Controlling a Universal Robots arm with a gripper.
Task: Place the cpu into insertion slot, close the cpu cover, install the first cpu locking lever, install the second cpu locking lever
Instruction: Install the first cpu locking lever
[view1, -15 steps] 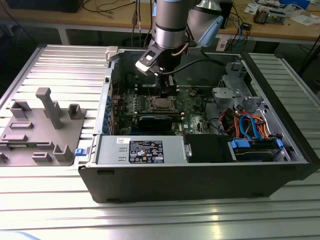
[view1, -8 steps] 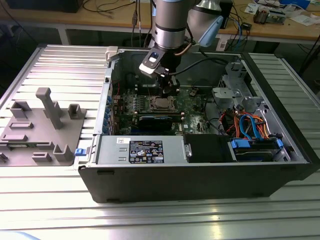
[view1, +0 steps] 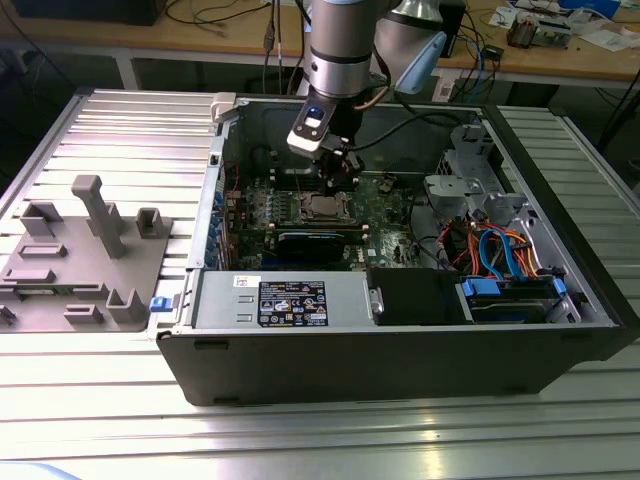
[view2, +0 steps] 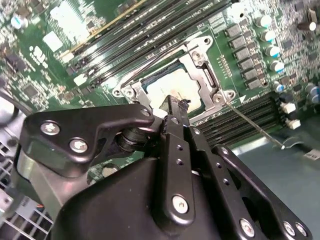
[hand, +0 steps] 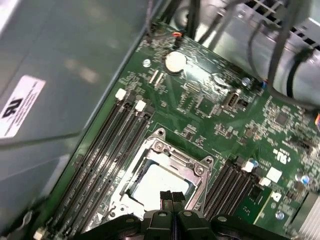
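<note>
One Universal Robots arm reaches down into one open dark grey computer case (view1: 400, 365) lying on a ribbed aluminium surface (view1: 300, 440), its black end effector (view1: 338, 165) poised directly above the square, silver-rimmed insertion slot (view1: 322, 208) on the green circuit board.

In both wrist views the single cpu (hand: 157, 182) (view2: 165, 89), a flat square chip with a dull silver-grey top, sits inside the slot. The one cpu cover (hand: 177, 161) (view2: 202, 75), a thin silver metal frame with a square window, lies flat over the slot and borders the chip.

The end effector's (hand: 172, 197) two fingers are pressed together with nothing between them, their tips just above the chip's near edge.

One thin silver wire lever (view2: 252, 125) slants away from a corner of the slot; whether it is latched cannot be told. Two banks of long black memory slots (hand: 107, 150) flank the slot, one on each side. One round silver coin battery (hand: 175, 61) lies well beyond the slot. One grey moulded fixture tray (view1: 90, 260) rests on the surface, well away from the slot, outside the case.
</note>
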